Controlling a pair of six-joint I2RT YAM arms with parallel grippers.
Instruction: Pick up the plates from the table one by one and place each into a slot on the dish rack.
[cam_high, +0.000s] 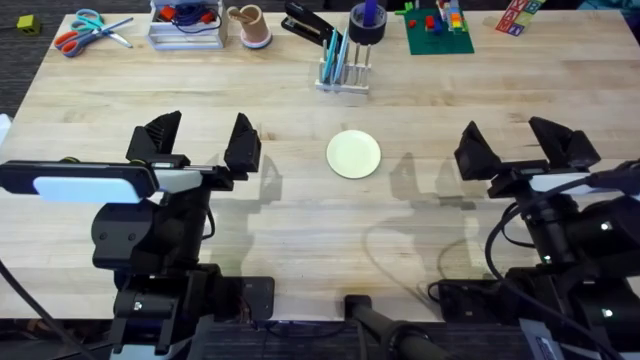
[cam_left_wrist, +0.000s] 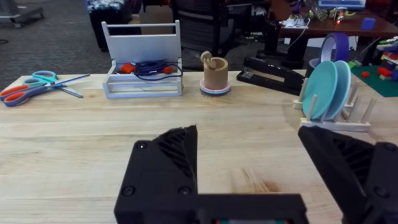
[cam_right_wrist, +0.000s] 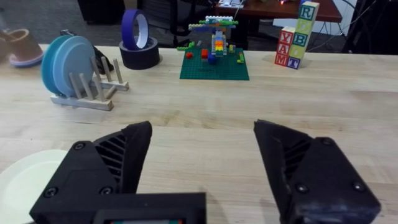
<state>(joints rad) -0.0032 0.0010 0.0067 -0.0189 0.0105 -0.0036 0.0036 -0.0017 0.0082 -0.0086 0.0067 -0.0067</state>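
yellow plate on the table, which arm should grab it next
Either could, with a slight edge to the left. The yellow plate lies flat between both open claws, and the left claw sits a little nearer than the right claw. The dish rack, already holding two blue plates, stands just beyond.

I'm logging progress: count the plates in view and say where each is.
3. One pale yellow-green plate lies flat mid-table. A teal plate and a light blue plate stand in the dish rack. Another could be hidden behind them.
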